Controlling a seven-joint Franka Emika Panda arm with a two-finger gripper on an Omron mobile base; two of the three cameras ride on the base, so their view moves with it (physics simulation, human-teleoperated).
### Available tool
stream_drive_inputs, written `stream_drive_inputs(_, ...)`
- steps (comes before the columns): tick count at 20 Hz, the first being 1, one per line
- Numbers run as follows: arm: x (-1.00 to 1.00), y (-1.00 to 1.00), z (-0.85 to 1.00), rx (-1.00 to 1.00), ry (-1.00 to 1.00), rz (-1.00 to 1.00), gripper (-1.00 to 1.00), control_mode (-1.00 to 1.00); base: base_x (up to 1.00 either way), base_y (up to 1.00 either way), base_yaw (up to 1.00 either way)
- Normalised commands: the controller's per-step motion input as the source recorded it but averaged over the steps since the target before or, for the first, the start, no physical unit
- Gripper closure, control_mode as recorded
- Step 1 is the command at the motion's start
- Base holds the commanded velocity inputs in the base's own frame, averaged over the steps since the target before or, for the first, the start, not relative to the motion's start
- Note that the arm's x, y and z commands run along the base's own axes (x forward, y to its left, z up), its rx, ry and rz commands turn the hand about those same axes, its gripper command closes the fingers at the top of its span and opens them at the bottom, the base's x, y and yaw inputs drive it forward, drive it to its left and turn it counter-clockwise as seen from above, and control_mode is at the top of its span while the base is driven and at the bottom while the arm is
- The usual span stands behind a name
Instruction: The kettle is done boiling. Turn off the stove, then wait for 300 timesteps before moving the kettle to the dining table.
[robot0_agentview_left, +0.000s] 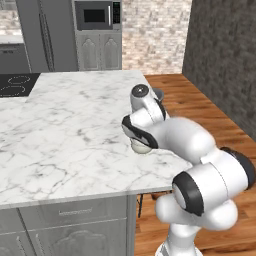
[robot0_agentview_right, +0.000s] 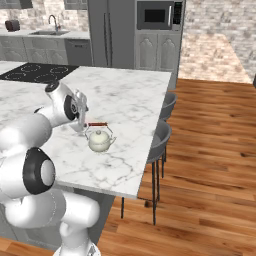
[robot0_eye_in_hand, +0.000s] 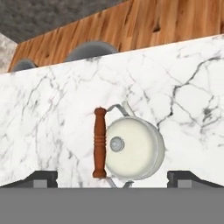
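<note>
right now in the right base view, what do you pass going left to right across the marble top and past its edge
robot hand → kettle on the dining table → grey stools at the table's right edge → wooden floor

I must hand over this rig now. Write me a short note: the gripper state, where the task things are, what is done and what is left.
Gripper: open, holding nothing, hanging just above the kettle.
Kettle: upright on the dining table, near its edge by the grey stools, free of the fingers. Its reddish-brown handle is arched over the lid.
Stove: at the far end of the same marble top, nothing on its burners that I can see. Its knobs are out of sight, so I cannot confirm it is off.
Done: kettle placed on the table and released.
Left: lift the arm clear; check the stove.
</note>
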Motion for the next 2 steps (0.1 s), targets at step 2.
stream_drive_inputs(2, -0.20, 0.00, 0.25, -0.03, -0.05, 0.00, -1.00, -1.00, 0.00, 0.00, 0.00)
